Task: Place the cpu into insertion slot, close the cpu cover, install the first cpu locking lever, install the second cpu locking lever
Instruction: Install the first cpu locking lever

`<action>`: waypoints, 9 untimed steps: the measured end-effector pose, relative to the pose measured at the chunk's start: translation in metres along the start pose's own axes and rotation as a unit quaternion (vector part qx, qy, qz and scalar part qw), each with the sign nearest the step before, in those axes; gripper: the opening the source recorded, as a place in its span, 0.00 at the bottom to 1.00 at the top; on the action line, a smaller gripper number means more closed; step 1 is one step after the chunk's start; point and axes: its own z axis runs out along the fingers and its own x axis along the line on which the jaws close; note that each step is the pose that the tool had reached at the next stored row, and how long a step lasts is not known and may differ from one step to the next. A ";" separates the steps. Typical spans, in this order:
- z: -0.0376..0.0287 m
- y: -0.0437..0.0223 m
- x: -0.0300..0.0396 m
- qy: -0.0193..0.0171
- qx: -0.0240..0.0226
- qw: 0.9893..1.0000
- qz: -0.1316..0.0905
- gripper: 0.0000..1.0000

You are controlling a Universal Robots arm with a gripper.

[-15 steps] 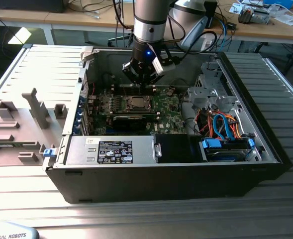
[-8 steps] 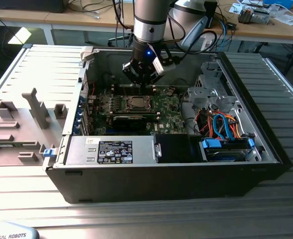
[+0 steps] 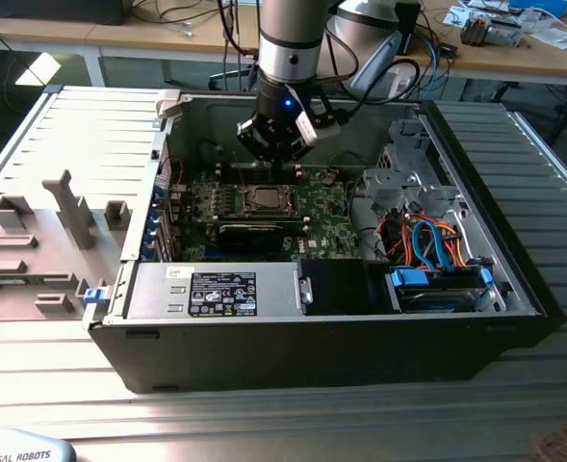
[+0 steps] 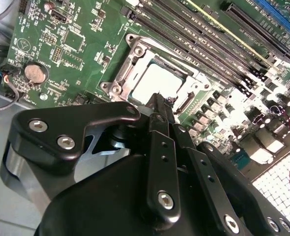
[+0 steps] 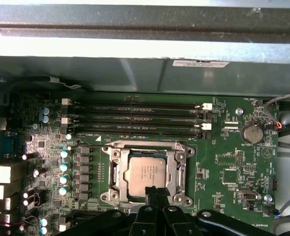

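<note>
The cpu (image 5: 145,173) lay flat in the slot (image 5: 116,181) on the green board (image 5: 233,162), inside the open case (image 3: 476,183). In both wrist views it showed as a small square chip with a pale silvery-grey metal top (image 4: 157,82), its corners lined up with the socket. A thin silvery cover (image 5: 178,169) framed it on all sides, lying down flat around the chip, so that the metal top showed through the square window. Screw heads sat at the frame's corners. Whether the locking levers were latched could not be made out.

The gripper (image 5: 154,191) hung above the socket, its black fingers (image 4: 160,115) pressed together into one narrow tip with nothing between them. In the second wrist view that tip stood over the rim of the frame, just beside the chip; whether it touched the metal could not be told.

Long black memory slots (image 5: 135,120) ran along one side of the socket, and a round coin cell (image 5: 253,133) sat well apart from it. In the exterior view the arm (image 3: 290,48) reached down into the case over the board.
</note>
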 end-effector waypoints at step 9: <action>0.0000 -0.0001 0.0000 0.000 0.000 1.000 -0.010 0.11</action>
